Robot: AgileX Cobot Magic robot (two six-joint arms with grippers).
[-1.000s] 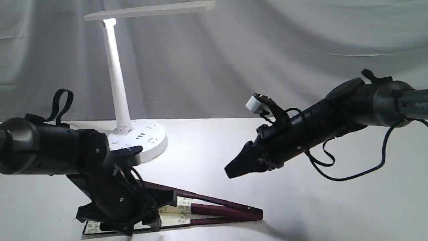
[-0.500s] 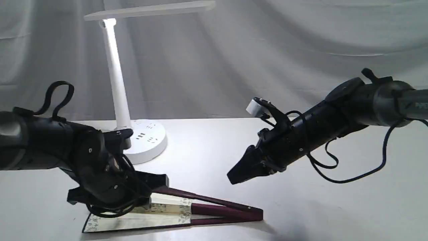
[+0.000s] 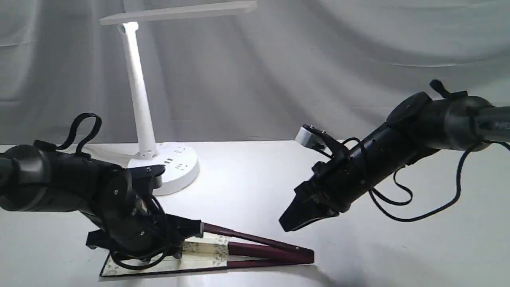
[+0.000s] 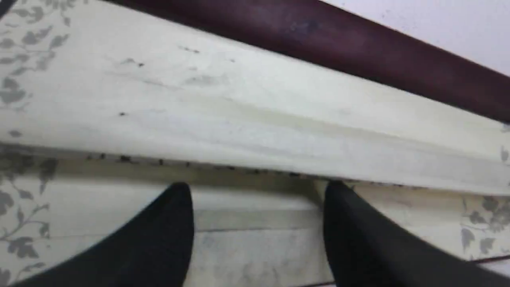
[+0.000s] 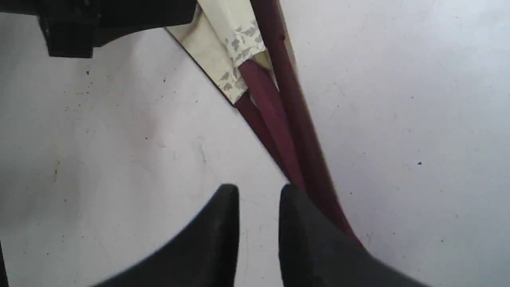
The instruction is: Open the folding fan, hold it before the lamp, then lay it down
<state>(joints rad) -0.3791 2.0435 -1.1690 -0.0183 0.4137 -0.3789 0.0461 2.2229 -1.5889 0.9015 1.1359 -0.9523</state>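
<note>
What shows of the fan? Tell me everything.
The fan lies on the table, opened only to a narrow wedge, pivot toward the right arm. Its paper leaf is cream, pleated, with a grey leafy border; guards and ribs look like dark maroon wood. The open left gripper sits over the leaf, contact unclear; the right gripper hovers near the pivot, apart.

staged robot test bench, plain white table (image 3: 247,171), grey draped cloth backdrop (image 3: 318,59)

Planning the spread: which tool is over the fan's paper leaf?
The left tool, jaws apart above the cream leaf of the folding fan. The right tool hangs off the paper, near the maroon ribs' pivot end.
</note>
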